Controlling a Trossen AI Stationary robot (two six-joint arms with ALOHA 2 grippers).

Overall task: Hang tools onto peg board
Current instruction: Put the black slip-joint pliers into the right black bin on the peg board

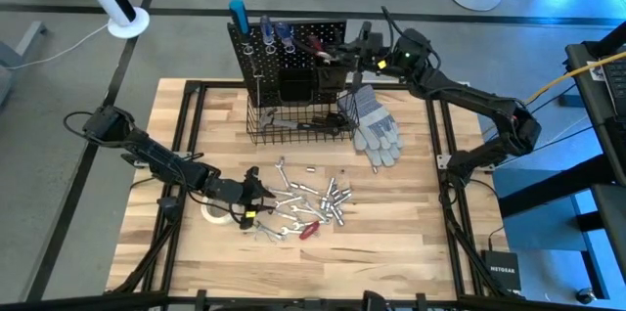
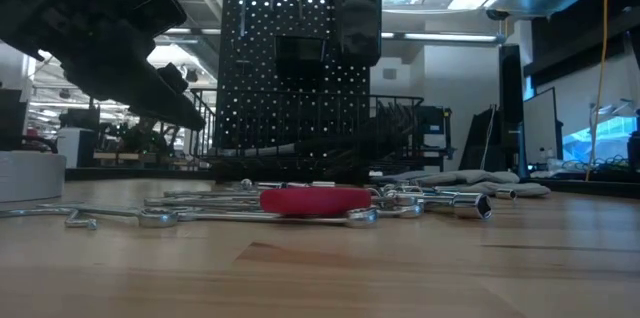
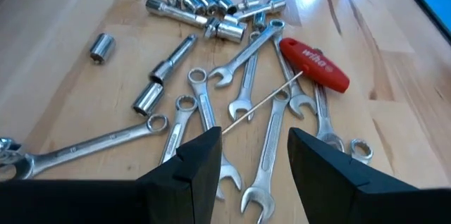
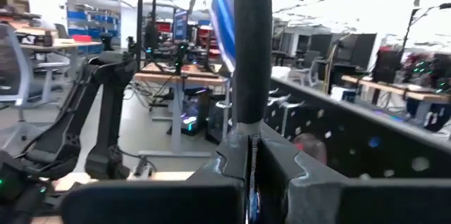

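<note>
Left gripper (image 3: 254,160), fingers apart and empty, hovers over wrenches (image 3: 239,104) around the table's middle; centre on one shank (they overlap). Right gripper (image 4: 254,175), clamped on a dark-handled tool (image 4: 252,48), is at the peg board (image 1: 293,42), back edge.

Silver wrenches (image 3: 243,104) lie fanned flat on my wooden table, overlapping, with sockets (image 3: 204,5) heaped just beyond them and a red T-handled driver (image 3: 313,63) resting across the wrench ends. A white tape roll (image 1: 212,215) sits at the pile's left edge. At the table's far side, my black peg board (image 1: 293,52) stands upright, screwdrivers (image 1: 274,35) already hanging along its top, a wire basket (image 1: 298,125) at its base.
</note>
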